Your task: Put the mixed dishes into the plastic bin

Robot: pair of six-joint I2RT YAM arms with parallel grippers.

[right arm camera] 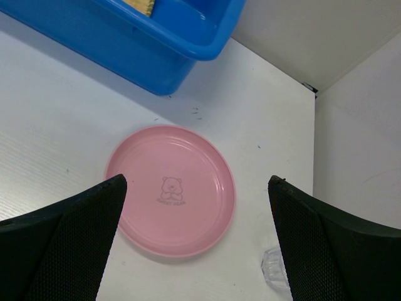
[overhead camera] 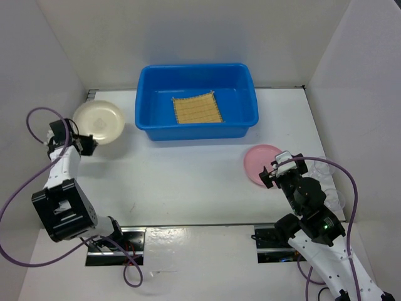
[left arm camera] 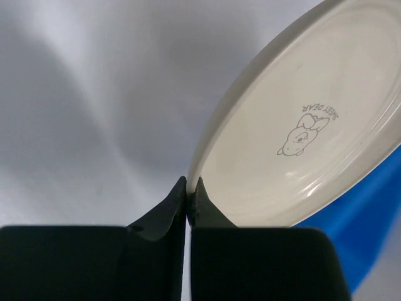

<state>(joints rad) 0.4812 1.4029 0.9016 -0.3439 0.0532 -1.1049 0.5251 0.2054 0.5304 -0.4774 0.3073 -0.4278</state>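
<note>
Left hand [left arm camera: 189,190] pinches cream plate [left arm camera: 294,163], rim partly cropped.

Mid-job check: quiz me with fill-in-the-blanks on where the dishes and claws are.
The bamboo mat lies inside the ____.
The left claw pinches the rim of the ____.
The open right claw hovers over the ____.
Missing: plastic bin; cream plate; pink plate.

A: Light?
B: Bright, even. Bin [overhead camera: 195,127] throws soft shadow up back wall [overhead camera: 188,44].
A: Wrist cams?
B: Left: fingers [left arm camera: 250,263] dark, blurry; plate [left arm camera: 301,157] print sharp, bg soft grey patches. Right: fingers near-black, faint sheen inside bin, rest crisp.
</note>
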